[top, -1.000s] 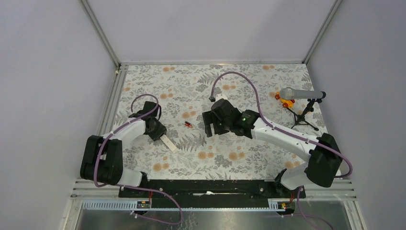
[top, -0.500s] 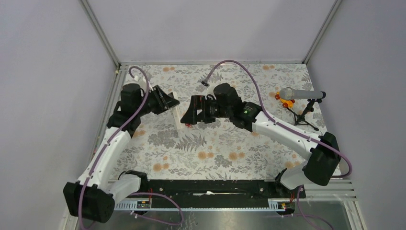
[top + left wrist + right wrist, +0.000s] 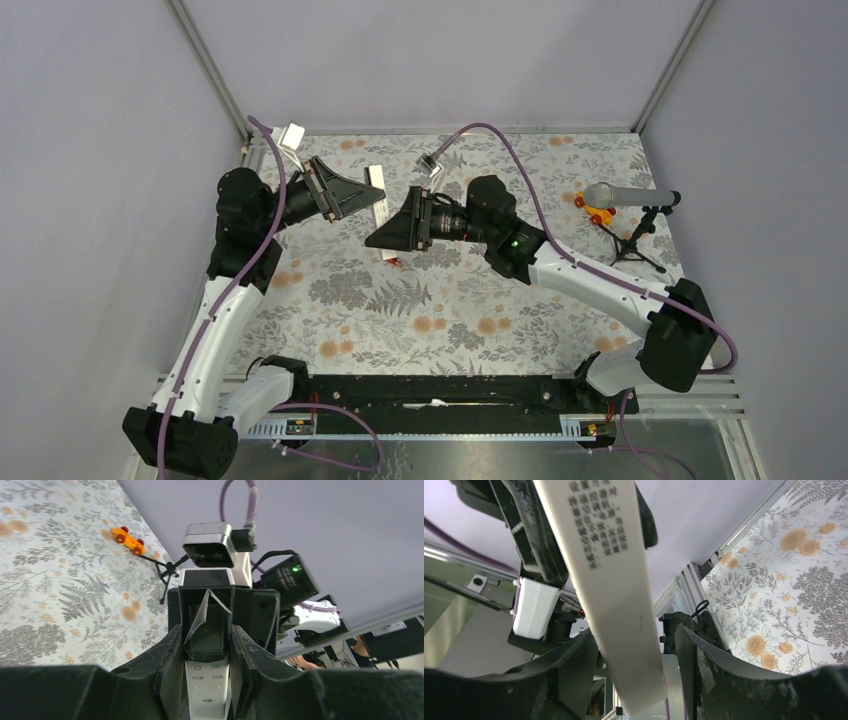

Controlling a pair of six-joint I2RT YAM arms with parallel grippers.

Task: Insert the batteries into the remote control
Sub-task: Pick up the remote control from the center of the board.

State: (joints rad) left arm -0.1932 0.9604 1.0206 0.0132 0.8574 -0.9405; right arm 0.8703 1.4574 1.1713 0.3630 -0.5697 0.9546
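My left gripper (image 3: 372,196) is raised over the far left of the table and shut on the white remote control (image 3: 378,188). In the left wrist view the remote (image 3: 207,682) sits button-side up between my fingers (image 3: 170,655), its dark grey end pointing away. My right gripper (image 3: 372,240) faces it, open. In the right wrist view the remote's white back with printed text (image 3: 609,570) passes between the spread fingers (image 3: 694,655), with a gap on the right side. Two small red-and-black batteries lie on the table below both grippers. No other battery shows.
A grey microphone (image 3: 630,195) on a black stand (image 3: 635,245), with an orange-and-yellow toy piece (image 3: 597,210), stands at the far right. The floral table cover (image 3: 450,320) ends at a metal rail on the left (image 3: 232,230). Purple cables loop above both wrists.
My left arm lifted the remote off the table and carried it up and back. My right gripper swung left to face it, and its fingers now sit either side of the remote's end.
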